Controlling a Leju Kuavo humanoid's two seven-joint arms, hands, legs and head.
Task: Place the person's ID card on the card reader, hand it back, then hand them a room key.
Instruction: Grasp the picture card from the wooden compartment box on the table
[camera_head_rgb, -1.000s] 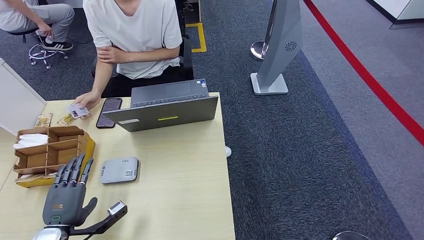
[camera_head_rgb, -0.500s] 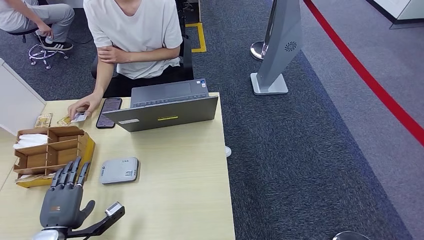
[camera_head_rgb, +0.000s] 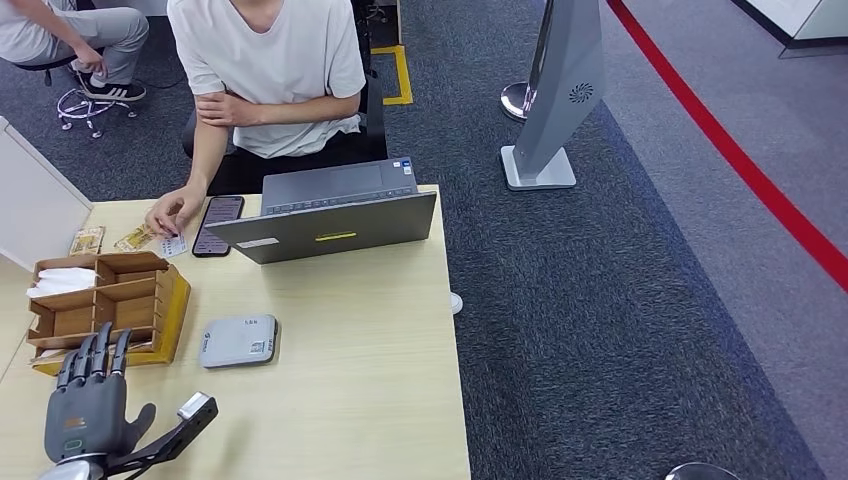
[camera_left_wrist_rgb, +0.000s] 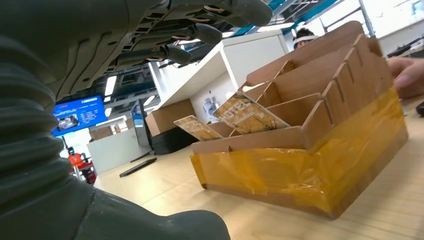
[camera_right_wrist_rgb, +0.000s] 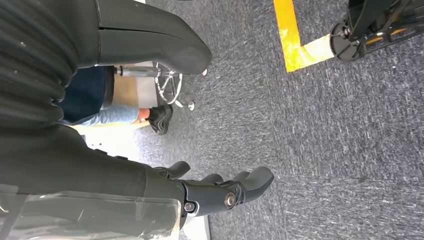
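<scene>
Hovering empty with fingers spread beside the cardboard organizer (camera_head_rgb: 105, 300), the left hand (camera_head_rgb: 85, 410) risks clipping it when reaching the ID card (camera_head_rgb: 173, 243) under the person's hand (camera_head_rgb: 176, 212), far from the card reader (camera_head_rgb: 238, 341).

High head view over desk (camera_head_rgb: 350, 330), left wrist close beside cardboard organizer (camera_left_wrist_rgb: 310, 150), right wrist facing carpet (camera_right_wrist_rgb: 325, 125)

A pale ID card (camera_head_rgb: 173, 244) lies under the person's fingers; the grey card reader (camera_head_rgb: 238, 341) lies flat mid-table.
</scene>
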